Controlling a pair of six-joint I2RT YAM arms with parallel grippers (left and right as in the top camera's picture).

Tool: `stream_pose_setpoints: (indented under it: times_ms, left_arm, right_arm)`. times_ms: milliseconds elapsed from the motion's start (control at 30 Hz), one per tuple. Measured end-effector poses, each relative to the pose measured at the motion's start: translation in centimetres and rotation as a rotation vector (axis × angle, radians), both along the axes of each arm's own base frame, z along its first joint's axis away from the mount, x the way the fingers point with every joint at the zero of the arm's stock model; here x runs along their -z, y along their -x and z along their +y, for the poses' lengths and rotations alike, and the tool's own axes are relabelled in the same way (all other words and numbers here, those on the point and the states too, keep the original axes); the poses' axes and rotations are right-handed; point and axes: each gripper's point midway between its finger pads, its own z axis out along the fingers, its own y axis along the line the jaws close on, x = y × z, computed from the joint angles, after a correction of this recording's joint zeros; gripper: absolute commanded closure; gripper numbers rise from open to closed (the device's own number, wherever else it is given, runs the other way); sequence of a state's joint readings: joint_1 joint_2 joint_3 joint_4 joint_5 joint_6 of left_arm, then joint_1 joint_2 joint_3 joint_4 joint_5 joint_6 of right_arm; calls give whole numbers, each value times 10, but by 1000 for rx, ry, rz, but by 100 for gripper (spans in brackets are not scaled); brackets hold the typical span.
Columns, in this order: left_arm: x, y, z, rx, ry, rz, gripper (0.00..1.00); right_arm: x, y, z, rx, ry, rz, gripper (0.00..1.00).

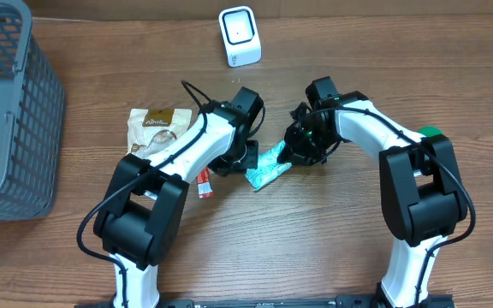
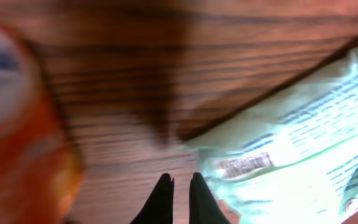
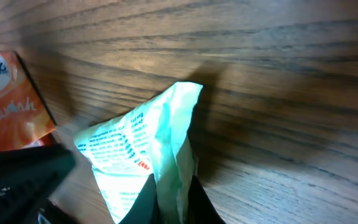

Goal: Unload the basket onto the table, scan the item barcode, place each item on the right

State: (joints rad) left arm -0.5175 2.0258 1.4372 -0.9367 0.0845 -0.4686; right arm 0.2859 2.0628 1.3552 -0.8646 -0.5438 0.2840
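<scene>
Overhead: pale green plastic packet [image 1: 266, 167] lies mid-table between both arms; white box scanner [image 1: 240, 36] sits at far edge.
Left wrist: left gripper [image 2: 180, 186] pinched shut, empty, beside packet's barcode [image 2: 244, 165].
Right wrist: right gripper [image 3: 169, 199] clamps packet's fold, likely to lift it toward scanner.

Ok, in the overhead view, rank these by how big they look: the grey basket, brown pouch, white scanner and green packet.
1. grey basket, by far.
2. brown pouch and white scanner: about alike, so not ranked.
3. green packet, though it is partly hidden.
</scene>
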Motion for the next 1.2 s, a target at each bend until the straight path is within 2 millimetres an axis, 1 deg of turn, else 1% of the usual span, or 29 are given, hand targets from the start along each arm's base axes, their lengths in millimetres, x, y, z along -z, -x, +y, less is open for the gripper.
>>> stream_pose_setpoints:
  times_ms: [133,267,333,400,533,633,667,733,767,867,900,967,1000,1033,1067,1100,1200]
  left_arm:
    - [-22,-17,3,-6,-38,-50,96]
    - [-54,-42,3,-28,-30,-120,96]
    - [-67,-53,8,-51,-26,-143,96]
    - [-74,-62,18,-79,-26,-155,96]
    - [-77,-75,54,-167,-39,-147,96]
    - [-75,-80,88,-243,-57,-123,95]
    - [-75,-82,101,-276,-62,-118,93]
    - [-75,-86,121,-321,-71,-117,92]
    - [-75,-88,134,-350,-83,-120,91]
    - [-76,-93,160,-401,-117,-132,86]
    - [-76,-93,164,-408,-122,-134,84]
    - [-76,-95,178,-437,-138,-141,71]
    - [-76,-96,182,-449,-142,-142,62]
    - [-76,-96,186,-458,-145,-143,49]
    - [-76,-96,189,-465,-148,-145,31]
    - [-76,-96,192,-465,-153,-145,0]
    - [-77,-97,195,-470,-159,-148,0]
  right_arm:
    - [0,-1,-1,3,0,0,96]
    - [0,-1,-1,3,2,-1,96]
    - [1,-1,-2,3,6,-3,96]
    - [1,-1,-2,4,9,-4,96]
    - [1,-3,-2,4,9,-13,96]
    - [1,-4,-2,4,10,-16,96]
    - [1,-4,-2,4,11,-17,96]
    - [1,-4,-2,4,12,-19,96]
    - [1,-5,-2,4,11,-21,96]
    - [1,-5,-2,4,12,-23,96]
    - [1,-5,-2,4,12,-23,96]
    - [1,-6,-2,4,12,-24,96]
    - [1,-5,-2,4,13,-24,96]
    - [1,-5,-2,5,13,-23,96]
    - [1,-5,-2,4,12,-24,96]
    - [1,-6,-3,5,12,-25,96]
    - [1,-7,-2,4,11,-32,96]
